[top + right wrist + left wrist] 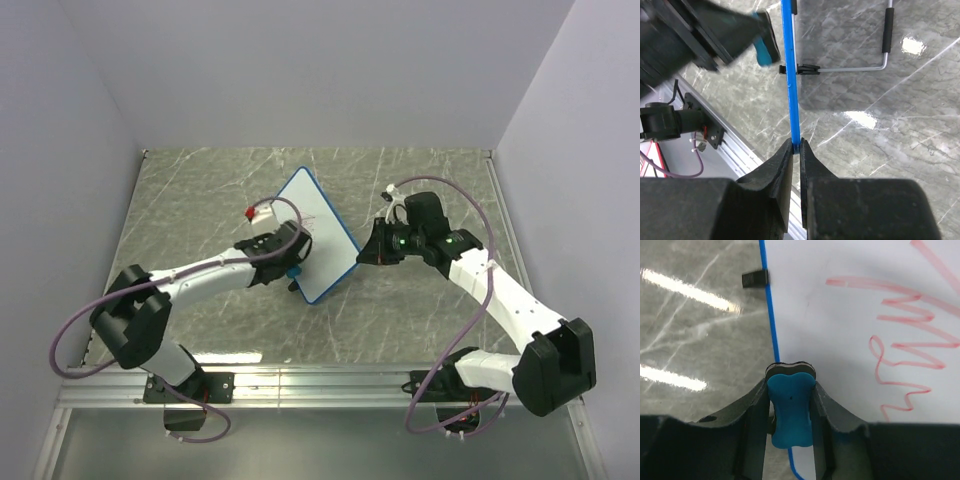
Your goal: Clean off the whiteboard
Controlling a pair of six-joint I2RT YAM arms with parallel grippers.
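Two grips | left gripper (790, 387) clamps eraser (790, 415) beside whiteboard (318, 235) | right gripper (796, 146) pinches its edge | writing side faces left, long axis diagonal

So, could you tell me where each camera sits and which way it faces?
Top: fixed above and behind, looking down at the table; left arm and right arm show.
Left wrist: on the left gripper, facing the scribbled whiteboard; its fingers clamp the eraser.
Right wrist: on the right gripper, looking along the whiteboard's edge, pinched by its fingers.
All share the whiteboard.
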